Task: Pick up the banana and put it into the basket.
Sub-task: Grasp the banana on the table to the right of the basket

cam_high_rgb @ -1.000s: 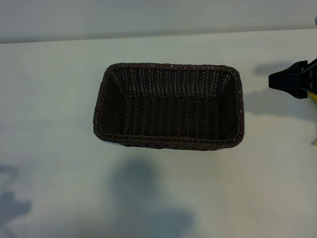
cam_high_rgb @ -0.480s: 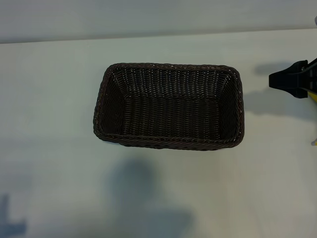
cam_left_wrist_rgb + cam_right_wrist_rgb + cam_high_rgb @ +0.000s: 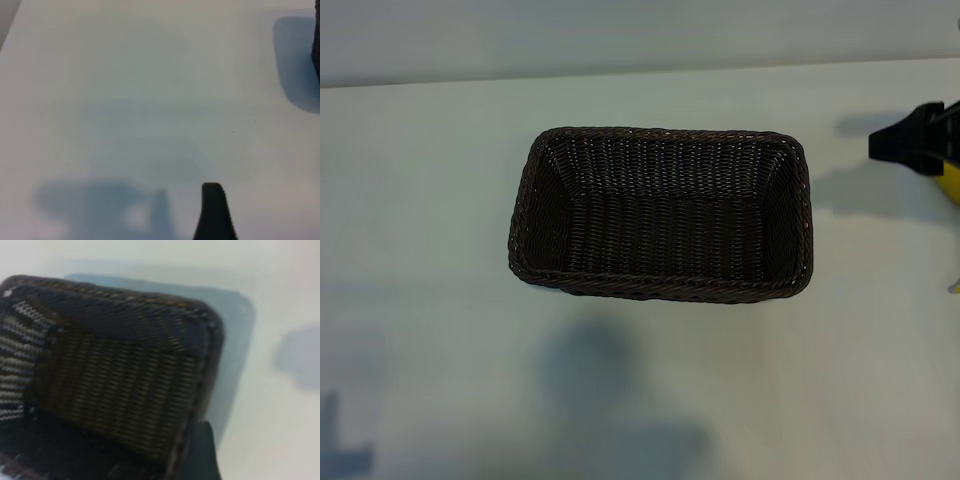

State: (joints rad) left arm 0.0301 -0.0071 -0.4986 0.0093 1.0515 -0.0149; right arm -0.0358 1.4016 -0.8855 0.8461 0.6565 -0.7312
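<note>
The dark brown wicker basket (image 3: 660,215) sits in the middle of the white table with nothing in it. At the exterior view's right edge a yellow strip (image 3: 951,186) shows, apparently the banana, mostly cut off by the frame. My right gripper (image 3: 918,140) hovers just above that strip, to the right of the basket. In its wrist view the right gripper (image 3: 161,460) is open, one fingertip (image 3: 204,450) by the basket's rim (image 3: 207,347), nothing between the jaws. My left gripper (image 3: 161,220) is open over bare table, one fingertip (image 3: 214,202) showing.
The table top (image 3: 420,200) is white on all sides of the basket. A sliver of the basket's side (image 3: 317,45) shows at the left wrist view's edge. Arm shadows (image 3: 610,400) lie on the table in front of the basket.
The right gripper has drifted slightly toward the exterior view's right edge and upward, uncovering more of the yellow strip. The arm shadow at the bottom left has shrunk.
</note>
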